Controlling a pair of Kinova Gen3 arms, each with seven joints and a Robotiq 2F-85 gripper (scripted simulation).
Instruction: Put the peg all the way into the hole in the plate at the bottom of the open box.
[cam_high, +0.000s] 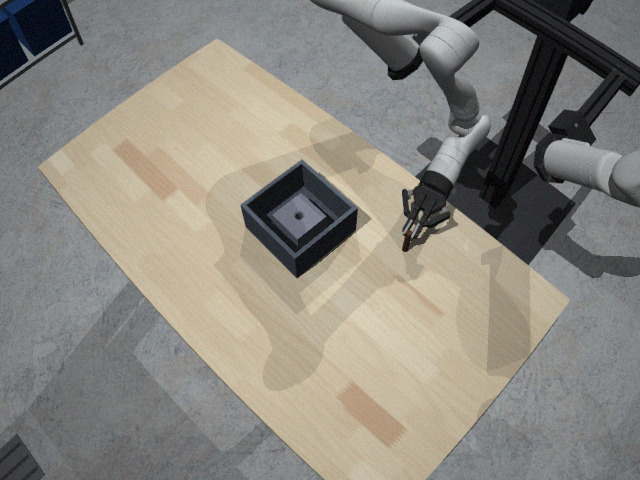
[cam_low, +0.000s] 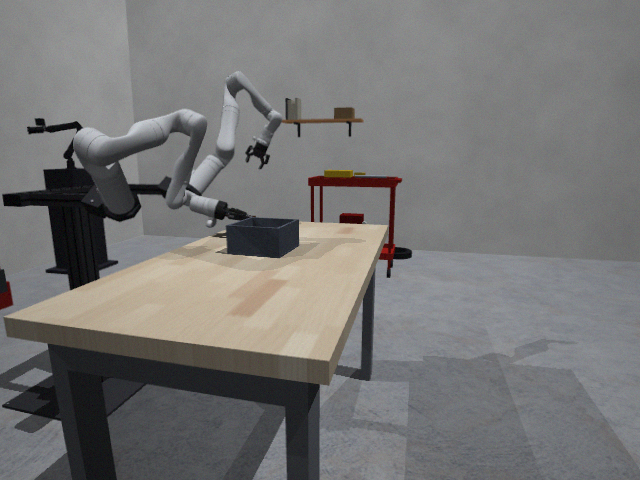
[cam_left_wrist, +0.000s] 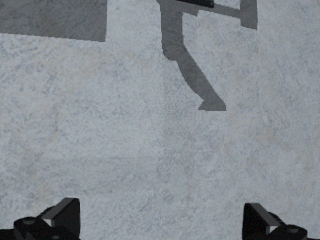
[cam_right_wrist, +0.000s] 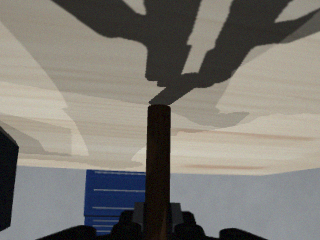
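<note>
Pinching the brown peg (cam_high: 407, 241) (cam_right_wrist: 159, 165) between its fingertips, my right gripper (cam_high: 409, 230) (cam_low: 250, 216) (cam_right_wrist: 156, 218) hangs beside the open box (cam_high: 326, 246) (cam_low: 253, 240), on the side toward the stand (cam_high: 527, 111) (cam_low: 82, 242), with the peg outside the walls. My left gripper (cam_low: 257, 157) (cam_left_wrist: 161, 220) (nothing in it) is spread wide, well apart from the box, whose plate (cam_high: 283, 217) shows a bare hole (cam_high: 298, 215) at the bottom.

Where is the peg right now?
In the top view, the brown peg is between the fingertips of the right gripper, over the table, to the right of the open box and outside it.
</note>
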